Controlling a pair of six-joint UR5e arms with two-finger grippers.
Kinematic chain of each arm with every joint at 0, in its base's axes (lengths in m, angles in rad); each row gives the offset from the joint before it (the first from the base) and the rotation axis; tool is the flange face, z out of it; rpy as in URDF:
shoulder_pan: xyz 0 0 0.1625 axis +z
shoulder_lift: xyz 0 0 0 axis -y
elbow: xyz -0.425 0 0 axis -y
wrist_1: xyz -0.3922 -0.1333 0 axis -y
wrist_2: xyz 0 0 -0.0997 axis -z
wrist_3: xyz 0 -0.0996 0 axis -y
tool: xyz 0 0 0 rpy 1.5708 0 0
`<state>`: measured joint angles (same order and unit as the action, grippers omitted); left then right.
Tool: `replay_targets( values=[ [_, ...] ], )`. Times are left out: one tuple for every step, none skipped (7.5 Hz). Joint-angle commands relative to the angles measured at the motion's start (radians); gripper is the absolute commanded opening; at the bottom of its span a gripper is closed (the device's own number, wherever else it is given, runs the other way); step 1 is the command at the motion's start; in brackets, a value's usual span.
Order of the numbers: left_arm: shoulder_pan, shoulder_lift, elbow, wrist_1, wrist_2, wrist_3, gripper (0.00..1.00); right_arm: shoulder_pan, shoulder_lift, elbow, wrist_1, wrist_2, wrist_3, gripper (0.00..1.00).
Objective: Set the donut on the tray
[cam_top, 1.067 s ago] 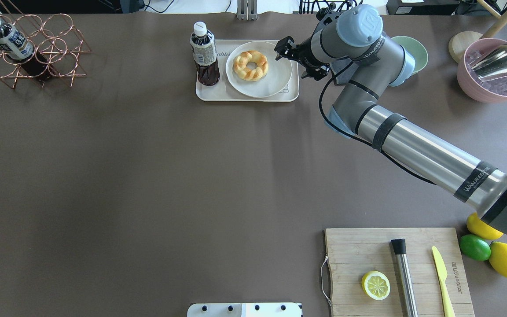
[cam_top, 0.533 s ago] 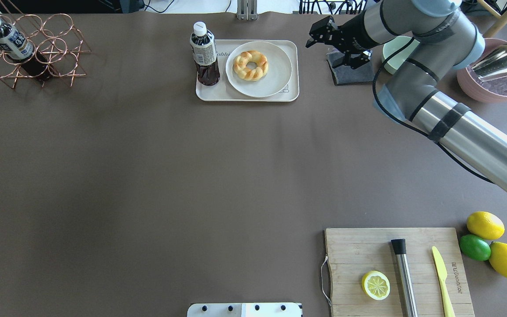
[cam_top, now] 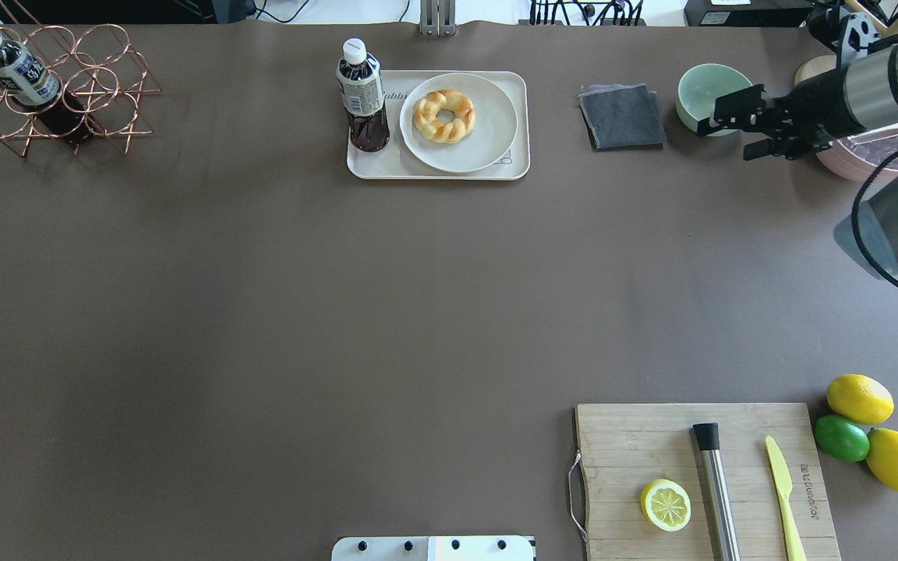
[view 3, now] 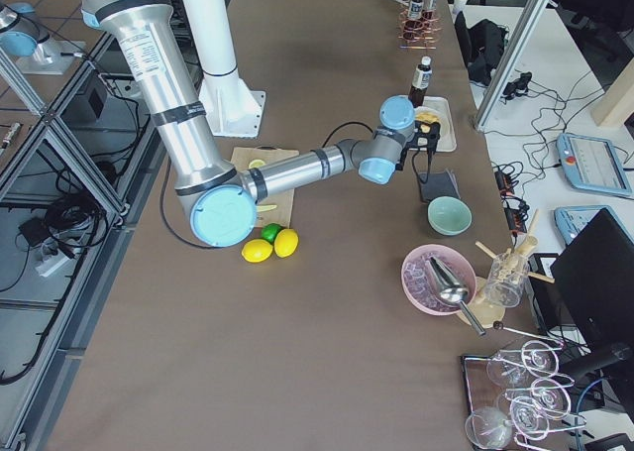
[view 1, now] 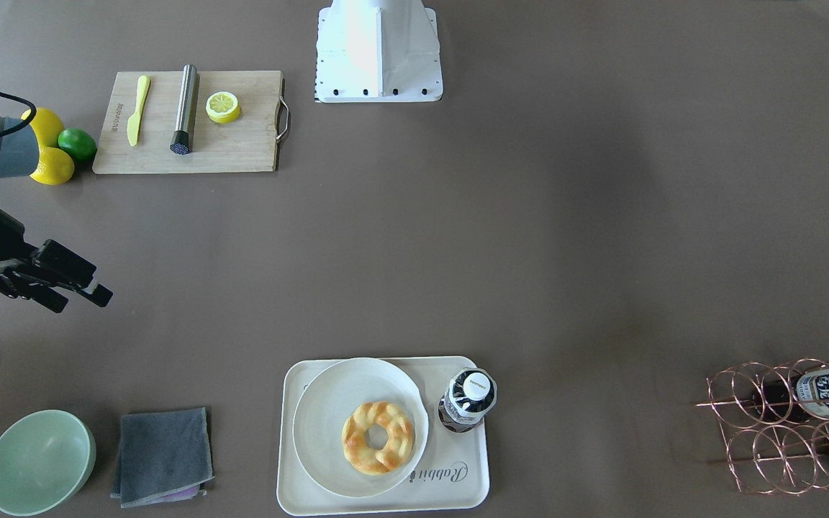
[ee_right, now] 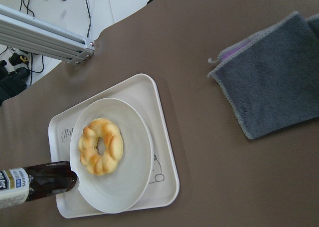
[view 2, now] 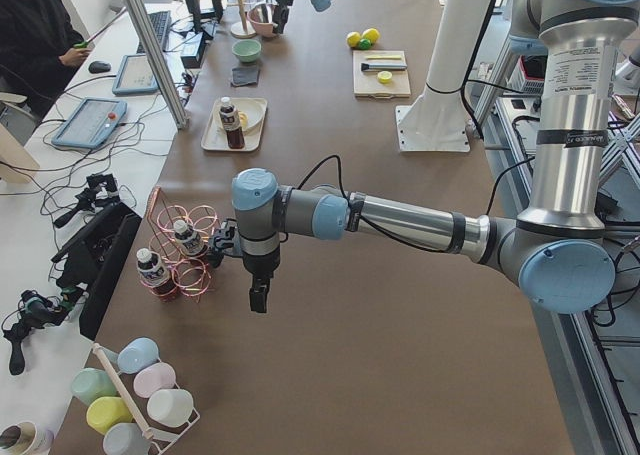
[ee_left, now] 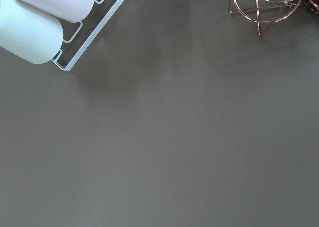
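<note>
Overhead exterior: donut [cam_top: 443, 115] rests on the plate [cam_top: 489, 142] inside the tray [cam_top: 402, 168], right tool [cam_top: 728, 128] released and empty well apart; left tool [view 2: 257, 302] I cannot tell. Placement looks finished; I'd only park clear.

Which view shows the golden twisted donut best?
Right wrist-mounted: the golden-yellow twisted ring donut is largest, on the round off-white plate. Overhead and front-facing show it whole but smaller; side views, a speck; left wrist, nothing.
</note>
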<state>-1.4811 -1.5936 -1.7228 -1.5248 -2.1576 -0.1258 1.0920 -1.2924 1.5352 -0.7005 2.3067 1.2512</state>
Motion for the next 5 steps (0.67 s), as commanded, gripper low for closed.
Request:
replay_targets(
  values=[
    [-0.001, 0.007, -0.001, 0.000, -0.001, 0.000, 0.98, 0.043, -0.242, 0.223, -0.005, -0.009, -0.117, 1.00],
    [-0.001, 0.008, 0.000, 0.000, -0.001, 0.000, 0.98, 0.089, -0.333, 0.252, -0.008, 0.005, -0.280, 1.00],
    [0.001, 0.006, 0.000, 0.000, -0.001, 0.000, 0.98, 0.145, -0.399, 0.237, -0.063, 0.013, -0.484, 1.00],
    [-0.001, 0.007, 0.000, 0.000, -0.001, 0.002, 0.98, 0.223, -0.450, 0.235, -0.186, 0.014, -0.707, 1.00],
    [-0.001, 0.009, 0.000, 0.000, -0.001, 0.002, 0.98, 0.312, -0.456, 0.235, -0.393, 0.013, -0.951, 1.00]
  ],
)
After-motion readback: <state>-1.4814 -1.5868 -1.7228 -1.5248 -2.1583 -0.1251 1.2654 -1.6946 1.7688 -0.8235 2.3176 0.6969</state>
